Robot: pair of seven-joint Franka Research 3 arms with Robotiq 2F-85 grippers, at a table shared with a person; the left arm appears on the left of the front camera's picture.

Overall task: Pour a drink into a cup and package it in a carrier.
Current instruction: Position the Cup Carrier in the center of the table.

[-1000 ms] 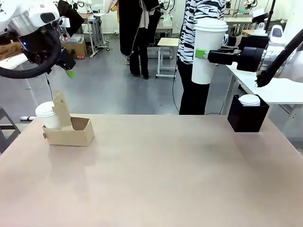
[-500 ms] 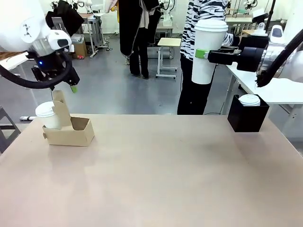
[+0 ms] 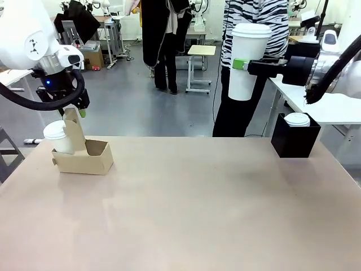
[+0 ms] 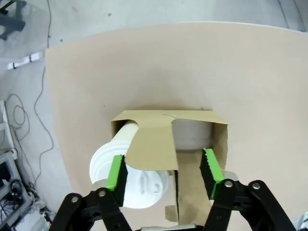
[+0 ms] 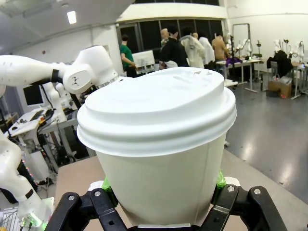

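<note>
Our left gripper (image 4: 162,156) has its green pads partly apart, straddling the handle (image 4: 151,144) of the tan cardboard drink carrier (image 3: 84,161) at the beige table's (image 3: 197,197) far left. Our right gripper (image 5: 162,183) clamps the tall white lidded paper cup (image 5: 159,159), high at far right.

From the robot's side, facing across the table (image 3: 186,203). From the left wrist, steeply down, close over the carrier (image 4: 149,144), shared with front's left. From the right wrist, level, against the cup (image 5: 159,159), shared with front's upper right.
</note>
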